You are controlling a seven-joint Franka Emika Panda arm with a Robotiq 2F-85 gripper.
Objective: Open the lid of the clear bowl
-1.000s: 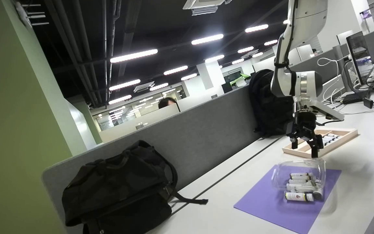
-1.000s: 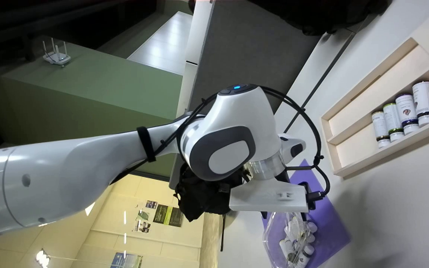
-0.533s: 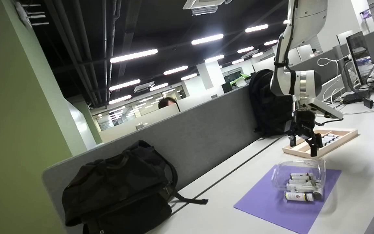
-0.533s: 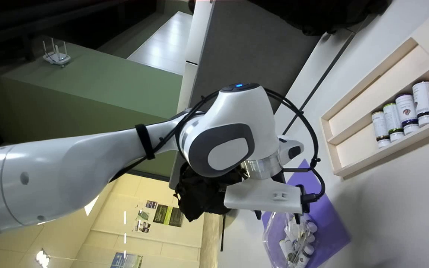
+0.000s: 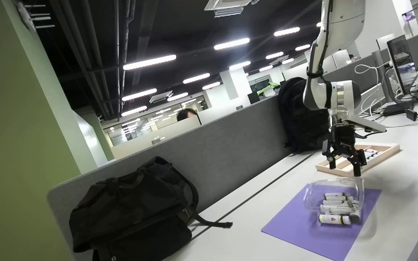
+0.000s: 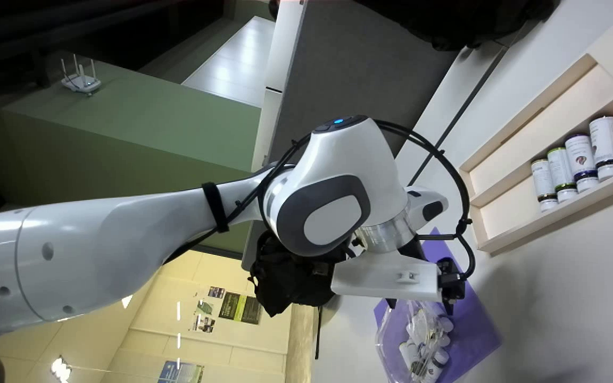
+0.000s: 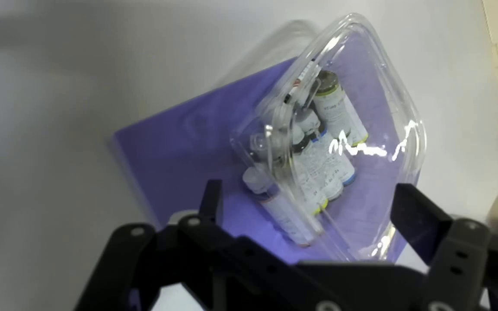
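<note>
The lid (image 7: 374, 151) is probably light and slippery, so the gripper (image 7: 307, 201), jaws apart, should pinch its edge (image 7: 420, 140) at the wrist view's right.

Glossy white arm (image 6: 109, 234), matte black end effector (image 7: 309, 203).
In an exterior view, a dark grey rim (image 6: 291, 221) frames a white oval panel (image 6: 337, 219); a small blue light (image 6: 339, 121) glows on a dark cap (image 6: 323, 127). A black strap (image 6: 215, 207) wraps the arm, black cables (image 6: 461, 183) loop outward, round recesses (image 6: 47, 251) dot the white, and a silvery band (image 6: 386, 235) gleams. The wrist view shows blocky fingers (image 7: 212, 201) and round screw heads (image 7: 193, 221).
</note>
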